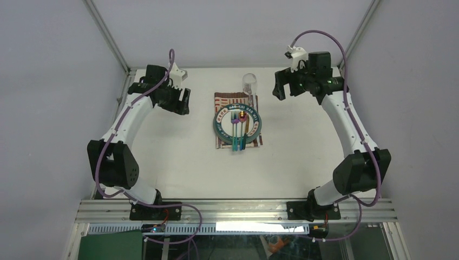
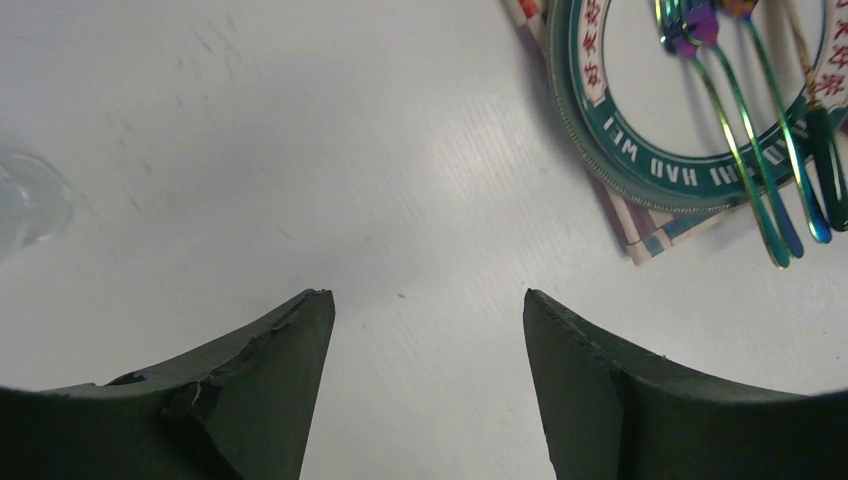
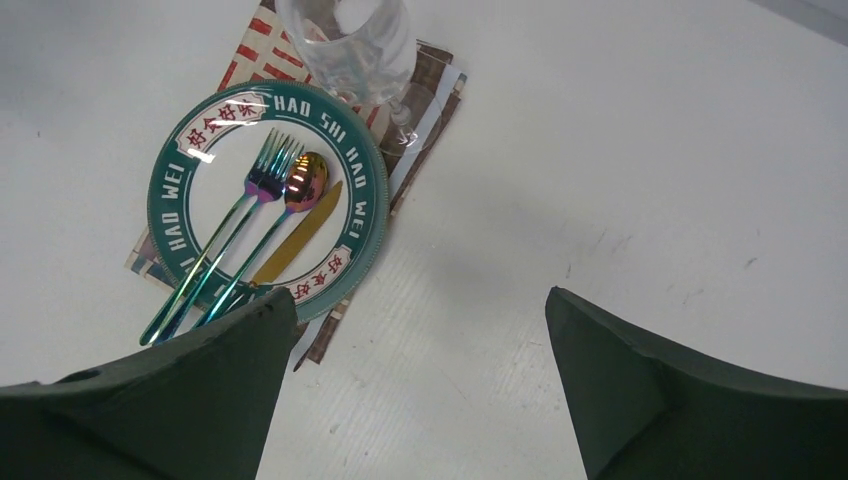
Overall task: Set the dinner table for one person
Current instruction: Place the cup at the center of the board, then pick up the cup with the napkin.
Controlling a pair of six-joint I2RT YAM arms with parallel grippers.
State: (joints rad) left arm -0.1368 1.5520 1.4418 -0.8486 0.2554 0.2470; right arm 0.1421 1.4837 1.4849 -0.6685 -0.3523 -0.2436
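Observation:
On the white dinner table [image 1: 178, 157] a striped placemat [image 1: 223, 97] carries a teal-rimmed plate [image 1: 216, 125]. Two iridescent forks [image 3: 265, 170], a spoon [image 3: 305, 180] and a gold knife [image 3: 300, 235] lie on the plate. A clear glass [image 1: 249, 84] stands upright at the mat's far right corner. My left gripper [image 1: 181, 100] hovers left of the mat, open, with only bare table between its fingers [image 2: 300, 340]. To the right of the glass my right gripper [image 1: 279, 89] is wide open and holds nothing.
Aluminium frame rails [image 1: 233, 208] run along the near edge, where both arm bases are bolted. Grey walls close in the left, right and far sides. In the left wrist view the plate [image 2: 640, 170] is at upper right and another glass [image 2: 25, 205] at the left edge.

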